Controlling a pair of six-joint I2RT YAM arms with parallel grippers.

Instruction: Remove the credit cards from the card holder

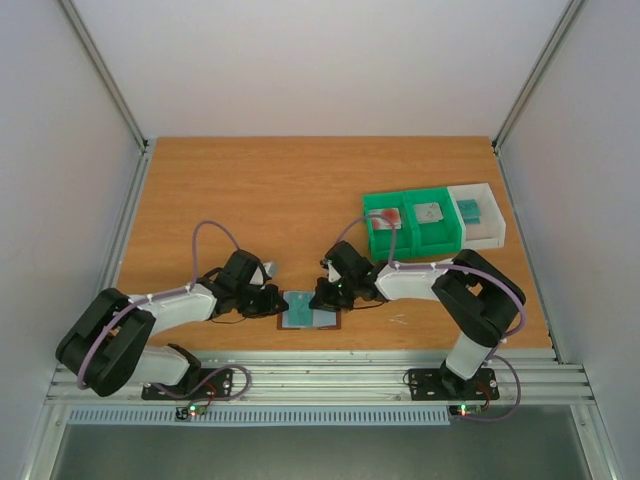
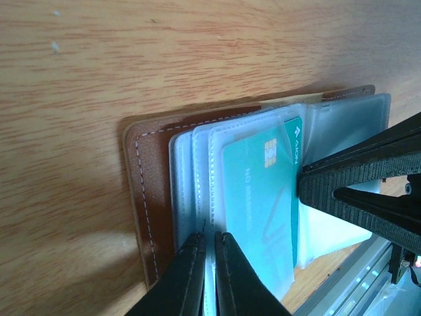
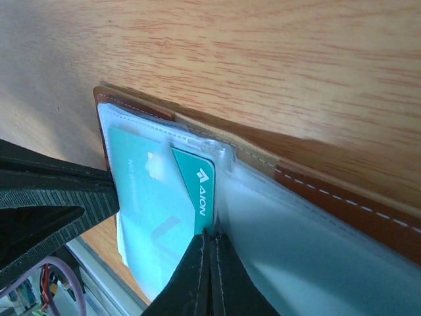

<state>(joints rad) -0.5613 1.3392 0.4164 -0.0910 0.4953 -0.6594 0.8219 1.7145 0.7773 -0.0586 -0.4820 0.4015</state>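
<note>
Two pinches: left fingers (image 2: 209,238) clamp the open card holder (image 2: 148,191) on the bench (image 2: 131,59), right fingers (image 3: 212,236) nip the teal card (image 2: 256,197) by its edge, so thin a hold it could slip off

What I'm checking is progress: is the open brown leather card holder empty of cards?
No, a teal chip card sits tucked inside the card holder.

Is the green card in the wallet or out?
Partly out: the teal card lies mostly under the card holder's clear sleeve, its logo edge bare.
</note>
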